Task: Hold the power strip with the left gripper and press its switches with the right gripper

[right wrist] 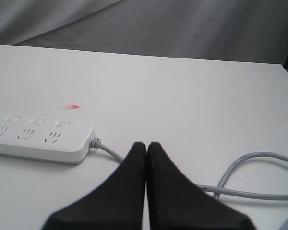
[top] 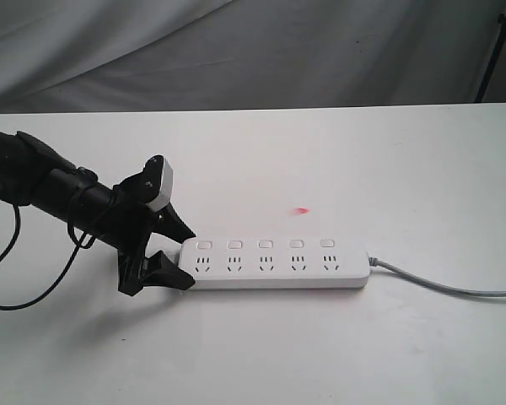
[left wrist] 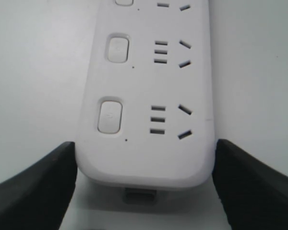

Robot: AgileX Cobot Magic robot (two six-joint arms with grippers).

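One power strip [top: 278, 277], red speck [top: 301, 210], looping cord [top: 405, 272]

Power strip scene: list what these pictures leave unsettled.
- Left gripper: fingers flank the end of the power strip in the left wrist view; clamping or merely touching, unclear.
- Right gripper: outside the exterior view's frame.
- Grey cord: cut off by the exterior view's right edge.
- Switches: on or off, too small.
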